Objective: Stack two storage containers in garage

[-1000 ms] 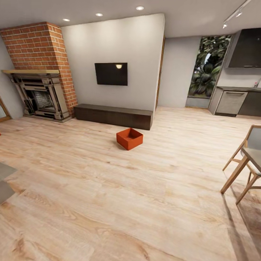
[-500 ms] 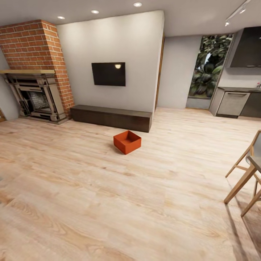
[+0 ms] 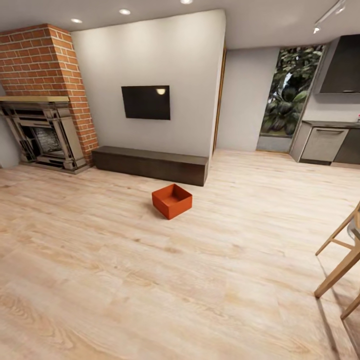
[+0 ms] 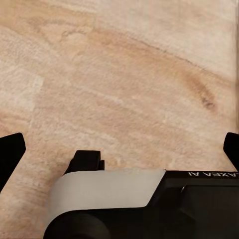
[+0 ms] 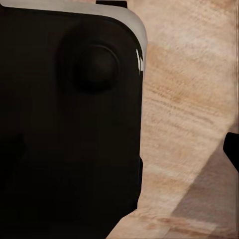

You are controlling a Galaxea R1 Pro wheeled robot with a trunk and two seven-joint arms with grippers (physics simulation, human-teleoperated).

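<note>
One orange-red open-topped storage container [image 3: 172, 201] sits on the light wood plank floor of the living room, a little in front of the long dark-brown cabinet [image 3: 150, 164]. It is empty and stands several steps ahead of me. In the left wrist view my left gripper [image 4: 119, 149] is open over bare planks, one black fingertip [image 4: 10, 154] at each edge of the picture. My right gripper [image 5: 119, 149] also stands wide; one fingertip [image 5: 232, 149] shows against the floor, the other is lost against my dark body. The garage is out of view.
A red brick fireplace [image 3: 42, 125] stands at the far left and a black TV [image 3: 146, 102] hangs above the cabinet. A wooden chair [image 3: 342, 260] stands at the right edge. Kitchen cabinets [image 3: 325, 142] and a tall window [image 3: 287, 92] lie at the far right.
The whole view has shifted as I roll forward: the fireplace slides left, the chair slides off to the right, and a grey object at the lower left has left the picture. The container has not moved.
</note>
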